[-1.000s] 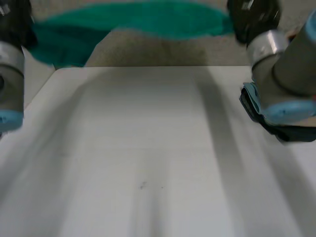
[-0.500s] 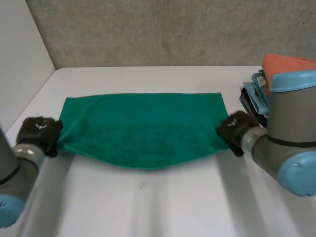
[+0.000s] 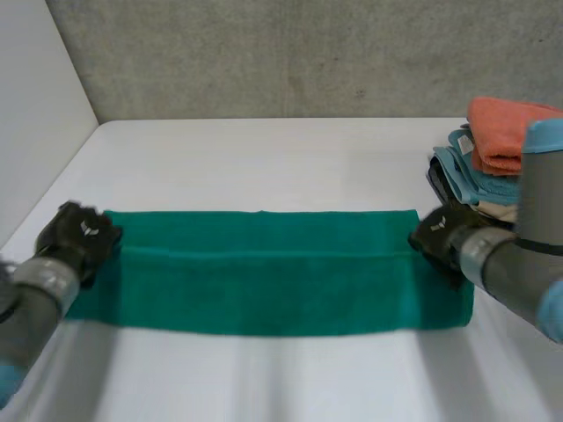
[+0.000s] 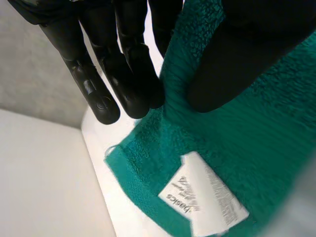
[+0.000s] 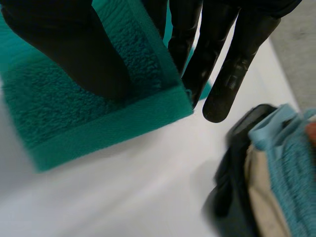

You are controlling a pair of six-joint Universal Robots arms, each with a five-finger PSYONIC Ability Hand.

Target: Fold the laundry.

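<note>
Towel (image 3: 264,272), green, folded, held just over desk (image 3: 264,158), long axis side to side, left hand (image 3: 79,239) and right hand (image 3: 442,237) fingers pinching its ends against thumbs; tag (image 4: 205,200) reads "basics".

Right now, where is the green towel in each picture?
Head view: the green towel is held just over the white table, stretched between the left hand and the right hand.
Left wrist view: its corner with the white label is pinched between the left hand's thumb and fingers.
Right wrist view: another corner is pinched by the right hand, near the pile of folded cloths.
Shared landmark: the white table under the towel.
</note>
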